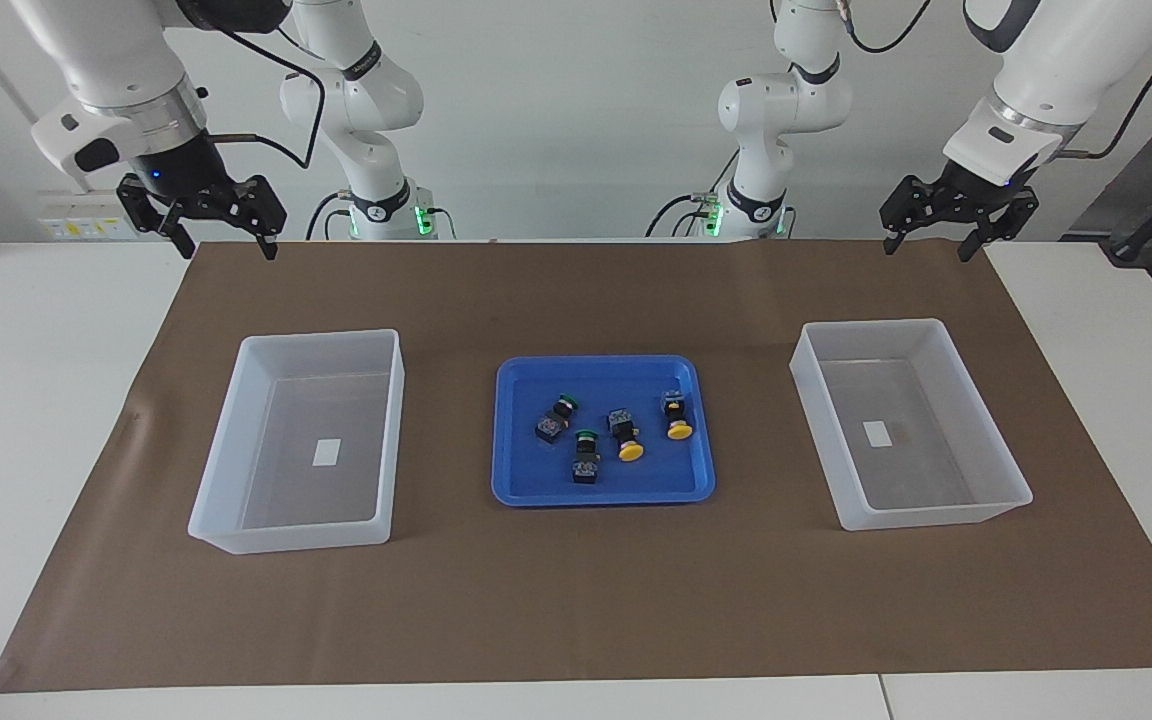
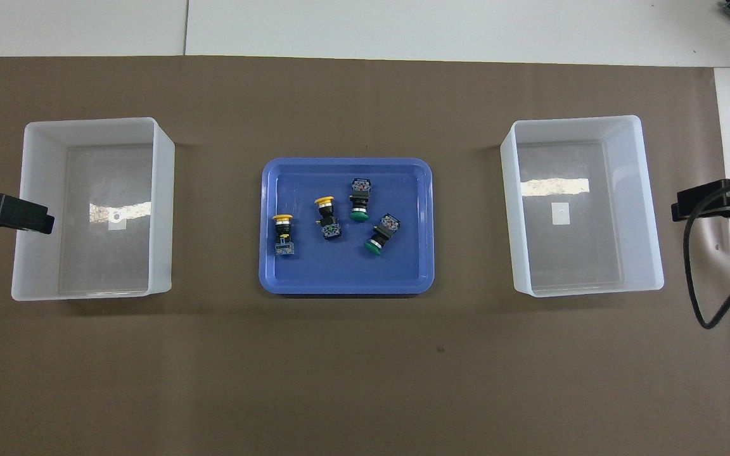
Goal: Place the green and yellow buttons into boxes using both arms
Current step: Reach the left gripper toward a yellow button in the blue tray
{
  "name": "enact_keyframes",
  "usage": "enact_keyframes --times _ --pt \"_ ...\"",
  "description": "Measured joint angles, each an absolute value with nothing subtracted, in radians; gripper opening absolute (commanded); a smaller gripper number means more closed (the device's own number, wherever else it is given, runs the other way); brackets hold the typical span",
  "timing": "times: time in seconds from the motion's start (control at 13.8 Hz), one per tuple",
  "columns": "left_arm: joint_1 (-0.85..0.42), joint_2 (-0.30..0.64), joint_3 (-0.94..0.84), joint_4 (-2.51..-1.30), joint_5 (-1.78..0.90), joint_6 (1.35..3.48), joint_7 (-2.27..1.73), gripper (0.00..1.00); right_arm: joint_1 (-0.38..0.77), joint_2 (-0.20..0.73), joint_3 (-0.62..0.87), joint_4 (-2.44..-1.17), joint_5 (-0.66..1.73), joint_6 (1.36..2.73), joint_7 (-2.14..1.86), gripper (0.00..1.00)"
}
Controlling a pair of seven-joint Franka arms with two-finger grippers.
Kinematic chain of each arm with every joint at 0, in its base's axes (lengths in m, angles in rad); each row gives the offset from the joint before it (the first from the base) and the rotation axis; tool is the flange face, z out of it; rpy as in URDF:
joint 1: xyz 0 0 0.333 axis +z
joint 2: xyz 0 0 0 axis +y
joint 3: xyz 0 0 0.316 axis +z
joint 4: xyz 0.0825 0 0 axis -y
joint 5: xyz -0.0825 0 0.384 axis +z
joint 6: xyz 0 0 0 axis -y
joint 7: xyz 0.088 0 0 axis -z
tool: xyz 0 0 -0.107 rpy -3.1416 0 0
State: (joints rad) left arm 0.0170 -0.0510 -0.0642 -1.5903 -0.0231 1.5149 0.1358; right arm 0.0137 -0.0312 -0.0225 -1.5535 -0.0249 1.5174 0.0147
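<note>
Two green buttons (image 1: 556,417) (image 1: 586,457) and two yellow buttons (image 1: 624,437) (image 1: 677,415) lie on their sides in a shallow blue tray (image 1: 536,495) at mid-table. From overhead the yellow ones (image 2: 283,234) (image 2: 326,218) lie toward the left arm's end and the green ones (image 2: 359,199) (image 2: 381,234) toward the right arm's end. One translucent white box (image 1: 871,325) (image 2: 92,120) stands at the left arm's end, another (image 1: 321,338) (image 2: 574,119) at the right arm's end, and neither holds a button. My left gripper (image 1: 928,248) (image 2: 16,214) hangs open, holding nothing, high over its end of the mat. My right gripper (image 1: 226,248) (image 2: 704,202) mirrors it.
A brown mat (image 1: 576,600) covers most of the white table (image 1: 26,400). Each box has a small white label on its floor. A black cable (image 2: 694,278) loops down from the right arm.
</note>
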Motion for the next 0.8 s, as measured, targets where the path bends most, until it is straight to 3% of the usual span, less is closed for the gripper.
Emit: enact_keyframes --times 0.8 --pt "0.016 -0.053 -0.074 -1.596 -0.023 1.518 0.135 1.0 0.014 -0.031 -0.023 -1.553 -0.025 1.517 0.015 1.0"
